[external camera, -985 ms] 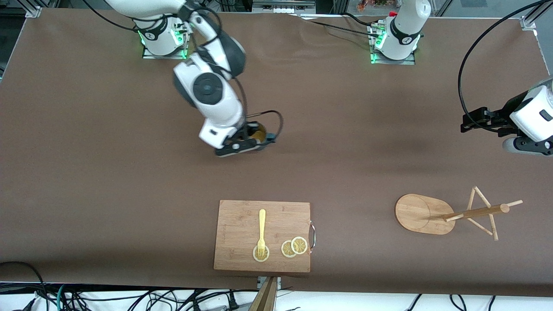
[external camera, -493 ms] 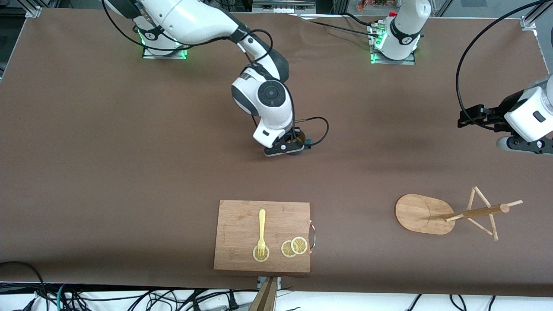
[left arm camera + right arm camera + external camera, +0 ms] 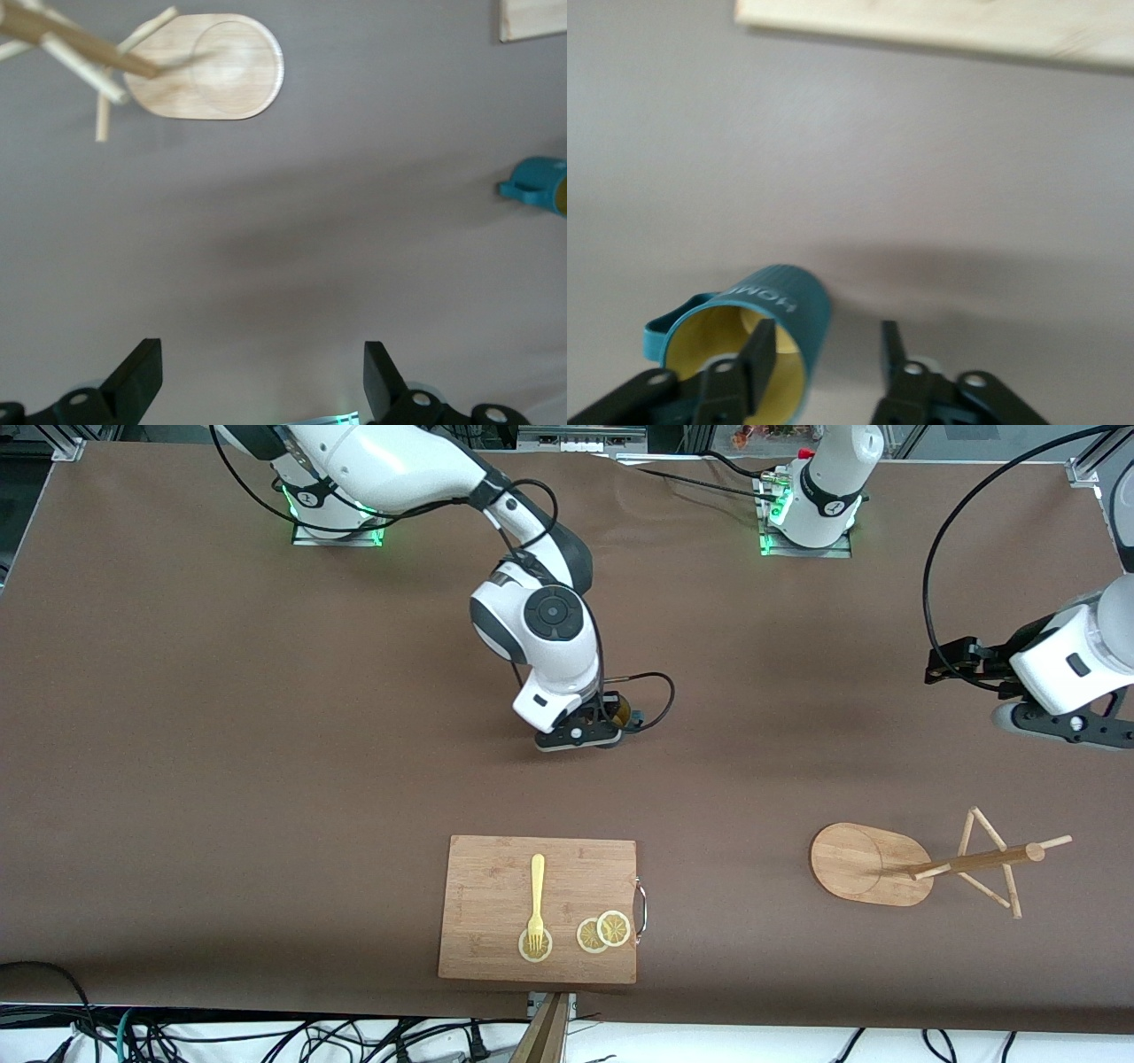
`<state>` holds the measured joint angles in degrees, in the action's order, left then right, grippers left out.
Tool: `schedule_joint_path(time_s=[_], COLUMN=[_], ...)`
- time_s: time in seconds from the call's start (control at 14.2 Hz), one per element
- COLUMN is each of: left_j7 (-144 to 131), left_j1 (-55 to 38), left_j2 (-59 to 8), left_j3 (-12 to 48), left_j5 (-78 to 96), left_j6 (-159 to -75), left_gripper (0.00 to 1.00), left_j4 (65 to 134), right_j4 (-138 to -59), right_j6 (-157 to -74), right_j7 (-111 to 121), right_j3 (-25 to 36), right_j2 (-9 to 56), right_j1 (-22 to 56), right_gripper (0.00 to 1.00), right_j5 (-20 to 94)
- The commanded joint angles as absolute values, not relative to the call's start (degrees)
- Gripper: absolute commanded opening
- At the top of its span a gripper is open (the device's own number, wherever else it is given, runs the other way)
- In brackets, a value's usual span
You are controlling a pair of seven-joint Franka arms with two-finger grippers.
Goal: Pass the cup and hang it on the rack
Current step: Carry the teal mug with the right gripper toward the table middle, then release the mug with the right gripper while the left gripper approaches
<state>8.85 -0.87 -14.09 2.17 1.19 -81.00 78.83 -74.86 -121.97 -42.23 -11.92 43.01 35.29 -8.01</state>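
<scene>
Now that the right end effector (image 3: pixel 580 735) has set the cup down mid-counter (image 3: pixel 266 735), fingers spread clear of its (image 3: pixel 788 305) wall, it looks like the handover spot. The left end effector (image 3: pixel 257 390), also spread, drifts closer.

The cup (image 3: pixel 620 713) is near the middle of the table (image 3: pixel 221 735), released by the right gripper (image 3: pixel 595 737). Both fingers are clear of its wall. The cutting board (image 3: pixel 496 886) lies nearer the front camera. On it lie a fork (image 3: pixel 536 899) and lemon slices (image 3: pixel 603 931). The rack (image 3: pixel 921 864) stands toward the left arm's end. The left gripper (image 3: pixel 261 376) hangs over bare table there.
</scene>
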Motion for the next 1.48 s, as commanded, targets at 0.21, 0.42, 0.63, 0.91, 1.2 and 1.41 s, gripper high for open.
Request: schedule_joint_path(time_s=[0.21, 0.42, 0.63, 0.91, 1.2, 1.41], left_j7=[22.36, 36.96, 50.41, 70.43, 92.24, 98.69], left_j1=[-2.9, -3.69, -2.9, -2.64, -3.16, -3.51], left_j2=[-16.35, -16.7, -17.14, -19.6, -21.36, -22.06], left_j3=[4.75, 4.75, 4.75, 4.66, 4.66, 4.75], left_j5=[7.03, 11.4, 20.1, 31.88, 45.58, 48.51], left_j6=[-81.21, -81.91, -90.14, -102.01, -112.83, -115.75], left_gripper=[1.0, 1.0, 1.0, 1.0, 1.0, 1.0], left_j4=[79.45, 83.04, 89.98, 98.59, 108.52, 111.61], right_j4=[-76.2, -76.29, -76.38, -82.07, -91.9, -104.12], right_j6=[-103.04, -97.05, -89.4, -87.01, -90.77, -100.87], right_j7=[-36.66, -29.3, -17.0, 1.71, 4.22, 4.31], right_j3=[-6.97, 1.64, 9.2, 8.53, 1.26, -0.79], right_j2=[28.15, 22.96, 19.52, 11.97, 4.68, -2.18], right_j1=[29.53, 29.36, 27.79, 14.18, 0.92, -2.81], right_gripper=[1.0, 1.0, 1.0, 1.0, 1.0, 1.0], right_j5=[-8.27, -8.09, -5.91, 1.58, 1.5, 1.67])
